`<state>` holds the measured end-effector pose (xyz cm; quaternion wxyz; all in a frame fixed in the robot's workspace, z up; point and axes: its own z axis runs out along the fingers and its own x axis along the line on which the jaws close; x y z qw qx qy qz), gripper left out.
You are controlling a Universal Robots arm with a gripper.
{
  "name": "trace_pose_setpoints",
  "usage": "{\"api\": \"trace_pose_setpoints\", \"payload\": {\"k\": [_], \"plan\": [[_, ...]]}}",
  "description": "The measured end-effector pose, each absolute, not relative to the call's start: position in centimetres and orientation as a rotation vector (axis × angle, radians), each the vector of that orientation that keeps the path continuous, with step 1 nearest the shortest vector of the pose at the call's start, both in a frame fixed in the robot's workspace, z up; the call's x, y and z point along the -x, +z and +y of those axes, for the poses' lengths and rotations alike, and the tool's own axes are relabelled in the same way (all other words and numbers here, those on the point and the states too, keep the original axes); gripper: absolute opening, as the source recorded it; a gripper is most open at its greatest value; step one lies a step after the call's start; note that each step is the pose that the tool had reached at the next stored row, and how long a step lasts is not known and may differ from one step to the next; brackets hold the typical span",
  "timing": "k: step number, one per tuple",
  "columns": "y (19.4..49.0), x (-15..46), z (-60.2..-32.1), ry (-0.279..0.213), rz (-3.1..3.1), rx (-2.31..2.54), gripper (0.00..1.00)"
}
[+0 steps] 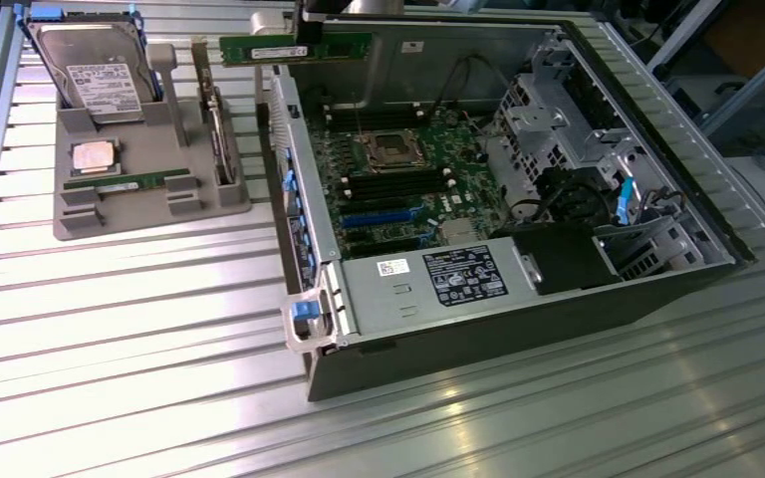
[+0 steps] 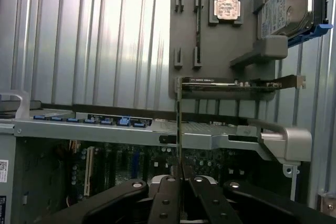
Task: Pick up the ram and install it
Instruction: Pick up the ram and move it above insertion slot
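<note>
Gripper [image 2: 180,180] clamped on ram [image 1: 306,48] | white label [image 1: 272,52] unreadable | above computer case [image 1: 396,363] rim

Overhead light is bouncing hard off the ribbed metal table [image 1: 130,329], burning pale streaks across its ridges on the exterior view's left and along the near edge. The open computer case [image 1: 701,239] is shading its own interior. The motherboard [image 1: 396,179] is reading a dim green, while the power supply [image 1: 449,284] is catching even light. The case's near outer wall is falling almost to black. In the wrist view, glare is washing out the table behind the grey parts holder [image 2: 210,51], and the CPU [image 2: 227,9] is glinting. The gripper [image 2: 180,174] is showing as a flat black silhouette, with the ram [image 2: 179,124] clamped in it appearing as a thin dark line.
</note>
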<state>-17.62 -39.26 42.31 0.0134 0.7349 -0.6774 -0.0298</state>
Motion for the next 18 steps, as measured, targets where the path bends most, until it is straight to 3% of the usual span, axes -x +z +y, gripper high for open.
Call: {"api": "trace_pose_setpoints", "payload": {"k": [18], "plan": [[42.3, 11.5, -39.3, -0.100, -2.107, -2.286, 0.12]]}}
